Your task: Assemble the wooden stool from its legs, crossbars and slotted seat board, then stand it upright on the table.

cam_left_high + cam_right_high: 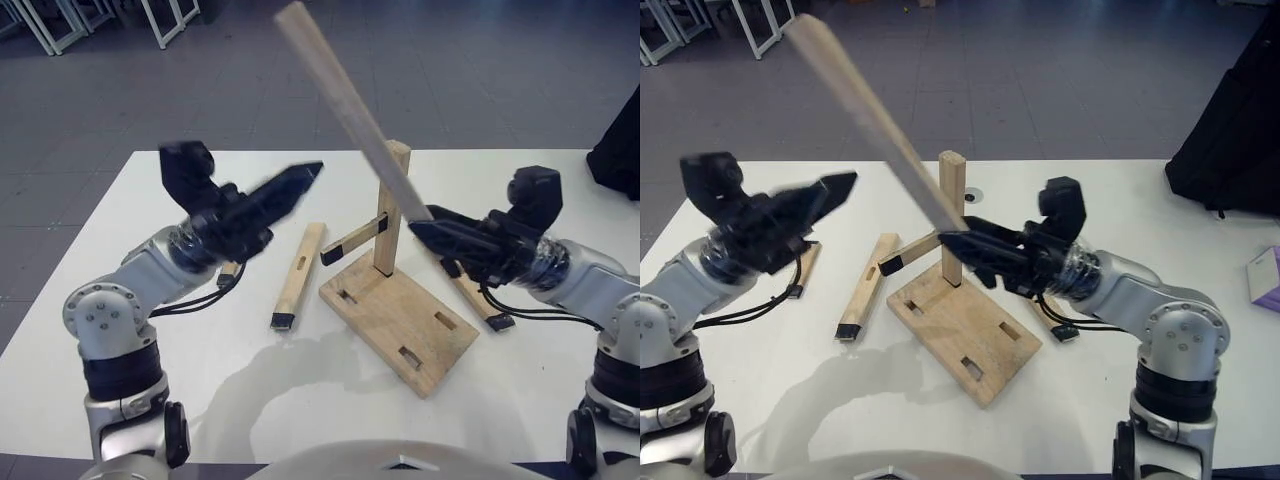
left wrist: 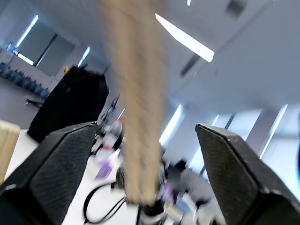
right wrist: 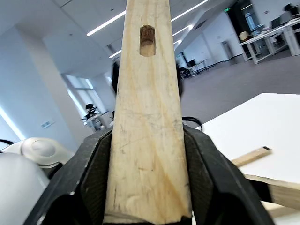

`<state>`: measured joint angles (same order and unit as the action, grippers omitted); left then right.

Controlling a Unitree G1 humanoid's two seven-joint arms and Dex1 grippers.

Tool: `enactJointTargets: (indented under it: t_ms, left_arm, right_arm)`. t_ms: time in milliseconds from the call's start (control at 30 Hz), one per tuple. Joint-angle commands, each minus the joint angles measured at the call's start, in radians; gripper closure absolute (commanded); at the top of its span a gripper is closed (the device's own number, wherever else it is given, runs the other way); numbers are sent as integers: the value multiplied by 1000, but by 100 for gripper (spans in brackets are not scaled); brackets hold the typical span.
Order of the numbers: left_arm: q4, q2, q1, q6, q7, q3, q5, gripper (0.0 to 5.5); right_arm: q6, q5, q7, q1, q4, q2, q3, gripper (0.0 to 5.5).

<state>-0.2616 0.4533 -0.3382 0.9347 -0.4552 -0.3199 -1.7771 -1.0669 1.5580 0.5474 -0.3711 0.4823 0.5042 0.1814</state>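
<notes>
An upright leg (image 1: pixel 393 205) stands in a slot of the seat board (image 1: pixel 385 300), the right gripper (image 1: pixel 418 228) pinches a tilted leg (image 1: pixel 340 100) at its lower end, and the left gripper (image 1: pixel 305 178) is spread near it.

The table (image 1: pixel 250 400) was seen as plain white, and the floor (image 1: pixel 450 70) beyond its far edge as dull grey. The seat board (image 1: pixel 400 315) was shown in pale, unpainted wood, broken by dark slots. The same light wood was noted on the raised leg (image 1: pixel 345 105), marked by one dark hole, and on the upright leg (image 1: pixel 393 200). Black tips were borne by the crossbar (image 1: pixel 352 240) and the loose leg (image 1: pixel 298 275). The left gripper (image 1: pixel 300 182) and right gripper (image 1: pixel 425 225) were finished in black.
</notes>
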Motion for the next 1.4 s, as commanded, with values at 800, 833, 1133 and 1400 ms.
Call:
enactJointTargets:
  t_ms: [800, 833, 1133, 1400]
  left_arm:
    - [-120, 157, 39, 64, -53, 141, -12, 309]
    - [-125, 160, 40, 65, -59, 145, -6, 312]
    - [-100, 216, 114, 4, -76, 48, 152, 348]
    - [-259, 256, 427, -74, -94, -129, 350, 348]
  right_arm:
    - [40, -211, 85, -78, -38, 116, -166, 347]
    - [39, -220, 98, -80, -41, 126, -165, 347]
    - [10, -195, 157, -38, -87, 291, 20, 213]
    - [114, -533, 193, 413, 113, 384, -41, 149]
